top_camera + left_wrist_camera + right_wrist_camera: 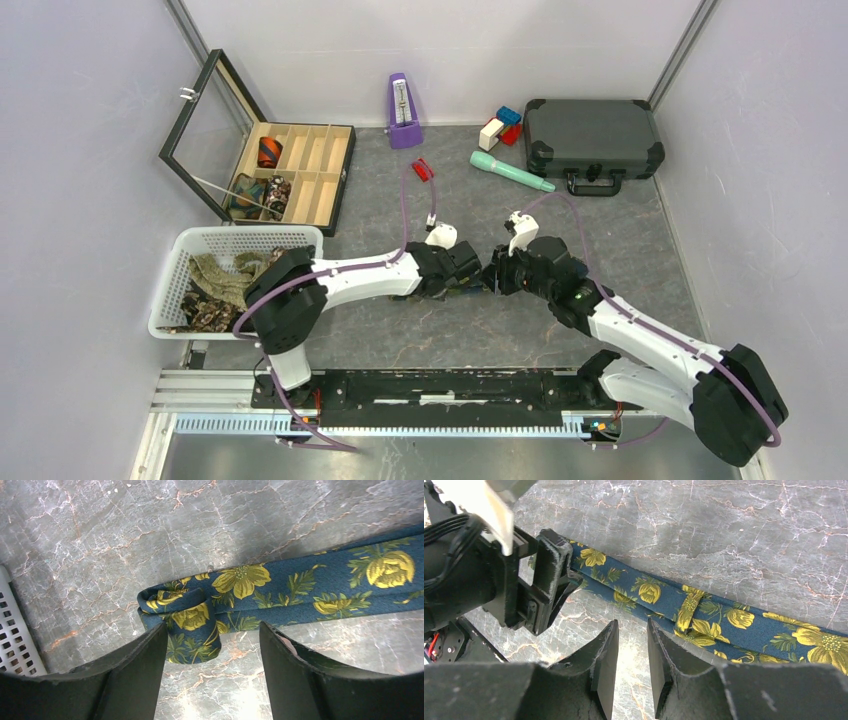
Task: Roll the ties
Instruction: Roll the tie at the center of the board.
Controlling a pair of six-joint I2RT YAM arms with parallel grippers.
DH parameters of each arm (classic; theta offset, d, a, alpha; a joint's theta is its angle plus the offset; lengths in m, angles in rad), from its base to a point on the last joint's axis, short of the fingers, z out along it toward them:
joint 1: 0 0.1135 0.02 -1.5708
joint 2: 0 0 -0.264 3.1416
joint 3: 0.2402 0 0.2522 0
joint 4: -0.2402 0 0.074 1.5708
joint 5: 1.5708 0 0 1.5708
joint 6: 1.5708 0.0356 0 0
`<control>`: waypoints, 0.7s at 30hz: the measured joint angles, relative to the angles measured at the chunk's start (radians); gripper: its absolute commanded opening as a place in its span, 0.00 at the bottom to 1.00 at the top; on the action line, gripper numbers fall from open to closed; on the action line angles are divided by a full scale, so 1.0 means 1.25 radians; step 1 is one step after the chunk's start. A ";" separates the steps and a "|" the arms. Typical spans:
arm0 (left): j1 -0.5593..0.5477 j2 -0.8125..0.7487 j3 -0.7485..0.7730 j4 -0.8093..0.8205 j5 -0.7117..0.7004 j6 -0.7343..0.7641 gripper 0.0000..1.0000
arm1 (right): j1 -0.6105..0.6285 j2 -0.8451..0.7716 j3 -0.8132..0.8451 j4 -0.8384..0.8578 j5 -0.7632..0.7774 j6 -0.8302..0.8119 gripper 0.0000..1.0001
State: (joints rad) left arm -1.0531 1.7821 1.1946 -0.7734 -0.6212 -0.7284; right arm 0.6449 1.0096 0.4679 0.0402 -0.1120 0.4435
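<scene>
Centre table: we find the left gripper (212, 630) spread wide above the grey marbled tabletop (150, 530). Its dark fingers (145, 670) stand either side of a navy fabric necktie printed with yellow flowers (300, 587) and clamp nothing. The tie's end is folded over into a small first turn just beyond the fingertips, and the rest runs flat across the table towards the other arm.

Facing it nearly nose to nose, the right gripper (631, 630) has its jaws only narrowly parted, with nothing between them. Its tips hover well above the flat stretch.

At far left, a white plastic mesh basket (250, 236) holds loose olive and brown ties (215, 285). Behind it, a wooden divided box (335, 175) with its glass lid raised contains rolled coils (270, 152) in its left compartments.
</scene>
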 measured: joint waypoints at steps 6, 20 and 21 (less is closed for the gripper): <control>0.014 -0.060 -0.021 0.043 0.042 0.032 0.82 | 0.000 0.004 0.018 -0.007 0.017 0.000 0.35; 0.055 -0.264 -0.092 0.092 0.129 0.070 1.00 | 0.000 0.089 0.076 -0.004 0.018 0.001 0.53; 0.063 -0.287 -0.102 0.093 0.132 0.070 1.00 | 0.000 0.100 0.081 -0.002 0.013 0.003 0.53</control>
State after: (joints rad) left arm -0.9741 1.4239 1.0672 -0.6567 -0.4568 -0.6403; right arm 0.6449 1.1343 0.5690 0.0383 -0.0963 0.4473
